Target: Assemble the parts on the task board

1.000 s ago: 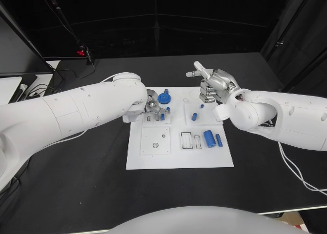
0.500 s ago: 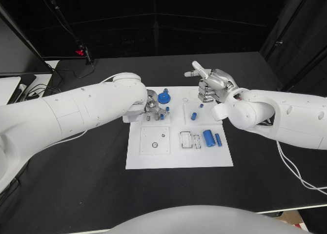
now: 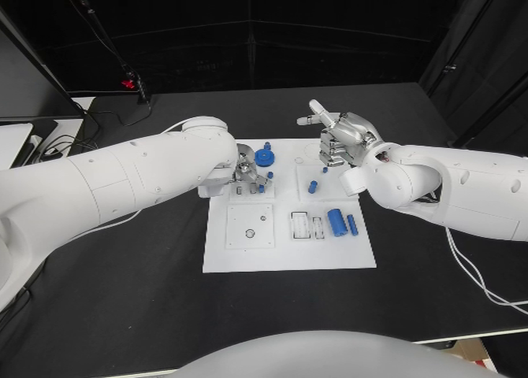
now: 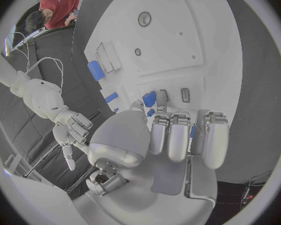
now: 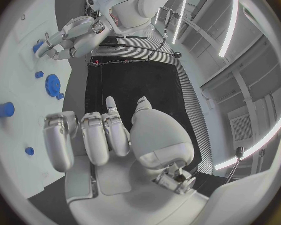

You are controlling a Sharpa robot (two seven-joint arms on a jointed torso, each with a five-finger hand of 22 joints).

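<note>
Nearest you in the head view, in the lower middle of the frame, the white board (image 3: 289, 256) shows bare plate. Just above that, right of centre, a fat blue cylinder (image 3: 336, 220) and a thin blue bar (image 3: 353, 226) lie beside two rectangular slots (image 3: 300, 225), with a small round socket (image 3: 251, 234) to their left.

Higher up, at centre, your left hand (image 3: 246, 178) sits low over the upper-left part of the board. Its fingers (image 4: 168, 137) curl down around a small blue piece (image 4: 149, 99). It looks pinched there, but you cannot tell for sure whether the hand truly grips it or only touches it. A blue gear (image 3: 264, 157) stands just above that hand.

Your right hand (image 3: 338, 138), in the upper middle, hovers above the board's top right corner with fingers curled and one finger sticking out; it seems to hold nothing. A short blue peg (image 3: 314, 187) lies below it.

For the step in hand, keep the left wrist steady, hold the piece upright over its seat and press straight down; keep the right hand clear of it.

Against a second ago, the left hand has barely shifted, and the right hand has drifted slightly up and left. The parts on the board lie as before.
</note>
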